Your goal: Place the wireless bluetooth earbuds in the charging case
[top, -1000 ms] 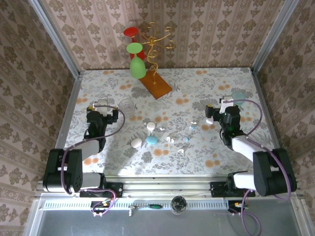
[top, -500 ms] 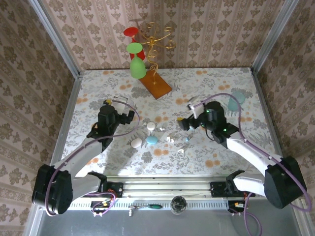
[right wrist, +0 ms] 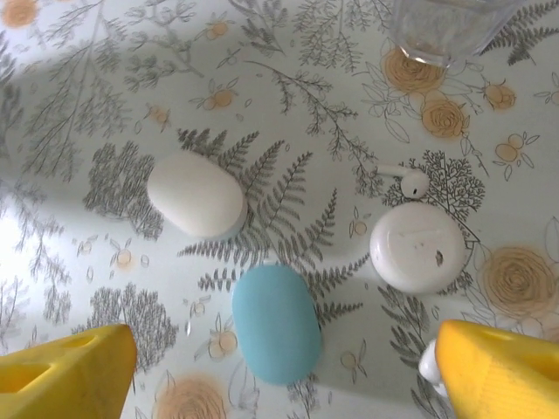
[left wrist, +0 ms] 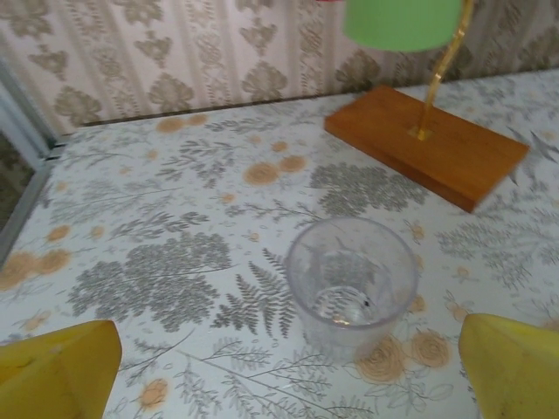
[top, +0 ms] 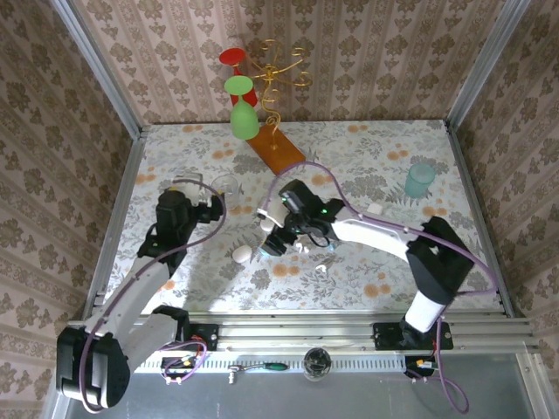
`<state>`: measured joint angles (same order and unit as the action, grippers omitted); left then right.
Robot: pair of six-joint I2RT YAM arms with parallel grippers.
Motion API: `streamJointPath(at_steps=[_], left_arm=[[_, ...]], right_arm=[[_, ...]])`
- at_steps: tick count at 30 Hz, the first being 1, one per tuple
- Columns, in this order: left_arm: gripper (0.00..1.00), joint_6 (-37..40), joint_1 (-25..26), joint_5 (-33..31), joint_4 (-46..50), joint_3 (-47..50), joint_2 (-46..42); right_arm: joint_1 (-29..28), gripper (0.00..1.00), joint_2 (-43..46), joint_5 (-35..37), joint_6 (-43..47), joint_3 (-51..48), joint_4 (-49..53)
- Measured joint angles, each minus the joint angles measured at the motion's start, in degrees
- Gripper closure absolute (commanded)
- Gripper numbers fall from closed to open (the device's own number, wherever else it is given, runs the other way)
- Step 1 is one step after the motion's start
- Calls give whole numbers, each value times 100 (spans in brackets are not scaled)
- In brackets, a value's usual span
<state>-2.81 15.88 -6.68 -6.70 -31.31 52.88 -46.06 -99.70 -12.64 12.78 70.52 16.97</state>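
Right arm (top: pixel 384 231) swung from the table's right side to the middle, right gripper (top: pixel 273 240) now hanging over the blue case (right wrist: pixel 276 323) and white case (right wrist: pixel 195 194) — teal cup (top: pixel 421 181) no longer half-hidden behind that arm, left gripper (top: pixel 208 205) reached inward, then drew back — now just beside the clear glass (top: pixel 225 185).

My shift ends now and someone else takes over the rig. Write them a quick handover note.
Left gripper: jaws open, empty, facing the clear glass.
Right gripper: jaws open, empty, above the blue case.
White case and round white case lie beside it; one white earbud lies on the table next to the round one.
Done: nothing held, cases look shut.
Left: open a case, pick up the earbuds, insert them.
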Motion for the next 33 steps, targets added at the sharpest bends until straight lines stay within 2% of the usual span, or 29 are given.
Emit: streamJointPath(at_steps=[8, 14, 25, 29, 33], left_arm=[[0, -330, -411, -90, 120, 361, -730], [0, -350, -442, -111, 127, 393, -761], [0, -345, -442, -105, 116, 393, -601], [0, -348, -442, -103, 116, 393, -573], [0, -345, -442, -83, 116, 393, -557]], right_arm=[[-321, 33, -1340, 831, -470, 1884, 2002], [-452, 34, -1845, 1126, -531, 2326, 2870], [-660, 31, -2590, 1209, -505, 3128, 3416], [-675, 34, -2756, 1209, -505, 3257, 3499], [-675, 43, -2885, 1217, -509, 3311, 3512]])
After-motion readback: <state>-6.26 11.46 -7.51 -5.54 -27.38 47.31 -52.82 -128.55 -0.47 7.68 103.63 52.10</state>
